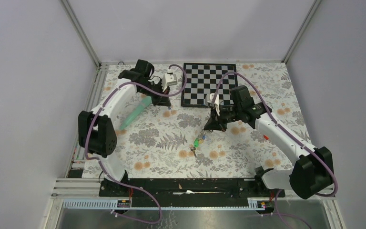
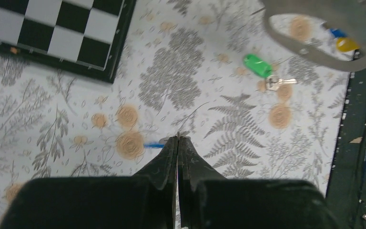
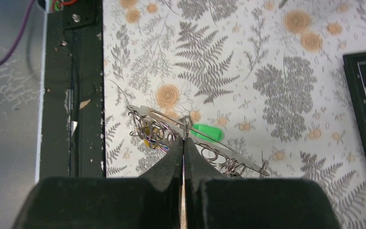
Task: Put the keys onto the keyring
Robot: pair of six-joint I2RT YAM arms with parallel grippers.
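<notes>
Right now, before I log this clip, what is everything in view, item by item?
green key: one, green, mid-table on the cloth.
silver key: one, silvery, right beside the green key.
yellow key: one, yellow-gold, among the wire loops.
blue key: one, blue, next to the yellow key.
keyring: silvery tangle of wire loops, count unclear, at the right pincer's tips.
chessboard: one, black-and-white, far middle.
mint-green piece: one, long, under the left arm.
floral cloth: one, white with grey ferns and orange flowers, covering the table.
left pincer: shut, with a blue sliver at its tip that cannot be identified.
right pincer: shut on the wire loops.
</notes>
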